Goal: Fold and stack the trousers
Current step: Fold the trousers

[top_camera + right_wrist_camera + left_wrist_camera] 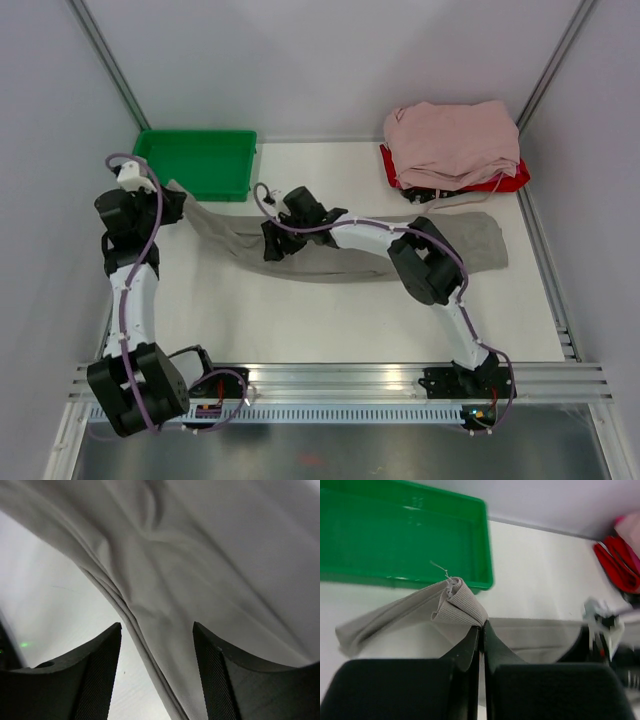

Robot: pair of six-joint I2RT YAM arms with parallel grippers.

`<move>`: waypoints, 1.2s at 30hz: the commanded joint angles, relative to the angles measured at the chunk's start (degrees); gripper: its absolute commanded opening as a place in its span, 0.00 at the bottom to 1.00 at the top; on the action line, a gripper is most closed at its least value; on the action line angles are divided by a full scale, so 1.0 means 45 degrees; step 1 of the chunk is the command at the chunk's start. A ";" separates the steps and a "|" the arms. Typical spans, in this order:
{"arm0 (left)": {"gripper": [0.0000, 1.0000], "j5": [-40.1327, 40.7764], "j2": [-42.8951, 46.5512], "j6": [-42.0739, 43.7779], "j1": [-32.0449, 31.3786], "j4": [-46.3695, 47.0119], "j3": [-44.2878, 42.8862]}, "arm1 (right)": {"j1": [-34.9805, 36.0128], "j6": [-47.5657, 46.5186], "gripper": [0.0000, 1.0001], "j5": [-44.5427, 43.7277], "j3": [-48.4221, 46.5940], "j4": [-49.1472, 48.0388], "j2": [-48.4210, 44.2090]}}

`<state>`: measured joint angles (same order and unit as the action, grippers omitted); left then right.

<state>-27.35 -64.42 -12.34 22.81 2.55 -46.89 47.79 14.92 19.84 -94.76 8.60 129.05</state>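
Note:
The taupe trousers (350,250) lie stretched across the middle of the table, from beside the green tray to the right side. My left gripper (483,626) is shut on a ribbed cuff end of the trousers (462,605), held just in front of the green tray. In the top view the left gripper (172,200) sits at the trousers' left end. My right gripper (157,630) hangs low over the trousers' fabric (200,570), jaws apart, astride a folded edge. From above, the right gripper (272,243) is at the trousers' left-middle part.
A green tray (198,163) stands at the back left, right behind the left gripper. A stack of pale pink garments (452,143) rests on folded red and black ones at the back right. Grey walls close in the table's sides.

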 commanded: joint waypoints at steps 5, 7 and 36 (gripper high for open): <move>0.02 -0.1286 0.1445 0.3146 -0.2234 -0.2512 -0.0827 | -0.4073 0.3872 0.69 0.1705 0.1504 -0.0800 -0.4710; 0.02 -0.1013 0.1271 0.3638 -0.3151 -0.3199 -0.1062 | -0.4931 0.3523 0.73 0.1202 0.1585 0.0249 -0.5645; 0.02 0.5237 -0.6191 0.2296 -1.4520 -0.4163 -0.4559 | -0.8627 0.2720 0.78 -0.0013 0.4514 0.2249 -0.7839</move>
<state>-8.69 -91.50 5.52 -40.27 -20.43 -64.34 9.13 28.71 19.64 -75.16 18.26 96.53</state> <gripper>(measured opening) 0.032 0.779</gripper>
